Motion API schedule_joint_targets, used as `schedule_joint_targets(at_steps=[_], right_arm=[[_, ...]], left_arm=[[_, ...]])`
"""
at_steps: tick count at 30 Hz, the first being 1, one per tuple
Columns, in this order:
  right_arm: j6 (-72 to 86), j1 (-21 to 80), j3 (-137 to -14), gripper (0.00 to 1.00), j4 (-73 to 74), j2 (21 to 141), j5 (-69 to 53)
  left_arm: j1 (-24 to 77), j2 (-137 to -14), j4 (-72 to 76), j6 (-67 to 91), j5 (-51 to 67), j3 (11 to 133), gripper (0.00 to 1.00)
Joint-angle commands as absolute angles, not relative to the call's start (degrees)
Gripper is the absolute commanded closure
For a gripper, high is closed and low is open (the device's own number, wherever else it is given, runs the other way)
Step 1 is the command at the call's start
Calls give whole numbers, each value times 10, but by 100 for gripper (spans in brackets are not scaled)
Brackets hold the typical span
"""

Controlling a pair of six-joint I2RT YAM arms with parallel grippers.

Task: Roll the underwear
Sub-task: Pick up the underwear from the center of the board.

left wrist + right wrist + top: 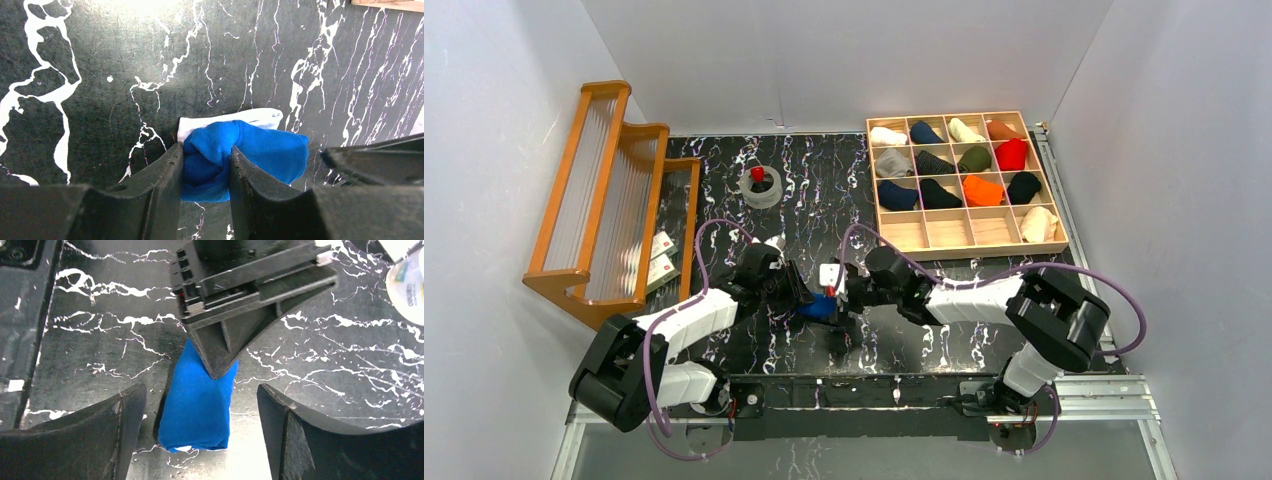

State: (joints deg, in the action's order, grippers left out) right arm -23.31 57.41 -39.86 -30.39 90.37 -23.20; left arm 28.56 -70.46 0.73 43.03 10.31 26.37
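The blue underwear [821, 308] lies as a short roll on the black marbled table, between the two grippers. In the left wrist view my left gripper [206, 150] is shut on one end of the blue underwear [270, 150], and a white edge shows behind the roll. In the right wrist view the blue underwear [195, 410] lies between the wide-apart fingers of my right gripper [200, 392], which is open and not touching it. A left finger [220, 350] presses the roll's far end. From above, the left gripper [802, 297] and right gripper [842, 297] face each other.
A wooden box of compartments [972, 249] at the back right holds several rolled garments, one of them orange [982, 190]. A wooden rack [604, 205] stands at the left, with white cards [661, 258] beside it. A tape roll [762, 188] lies at the back.
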Motion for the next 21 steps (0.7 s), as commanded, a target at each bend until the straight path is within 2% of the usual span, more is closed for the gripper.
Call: schedule_joint_targets(at_steps=[1, 8, 11, 12, 14, 16, 18, 21], right_arm=[[-328, 600, -411, 15, -312, 928, -196], [-329, 625, -424, 29, -300, 983, -175], [-330, 627, -412, 34, -308, 1003, -115], [-338, 626, -393, 39, -312, 1011, -60], [-337, 626, -385, 41, -313, 1015, -30], [-332, 626, -385, 37, -298, 1026, -30], [-328, 626, -386, 27, -291, 1037, -25], [-329, 626, -388, 26, -291, 1042, -11]], left_arm=[[282, -714, -52, 408, 94, 267, 69], [282, -713, -54, 407, 97, 267, 69], [283, -713, -57, 406, 99, 271, 69], [282, -709, -68, 403, 99, 276, 69], [282, -705, -69, 402, 95, 278, 67], [282, -708, -67, 398, 102, 282, 66], [283, -718, -76, 389, 106, 292, 66], [282, -730, -76, 384, 111, 298, 66]])
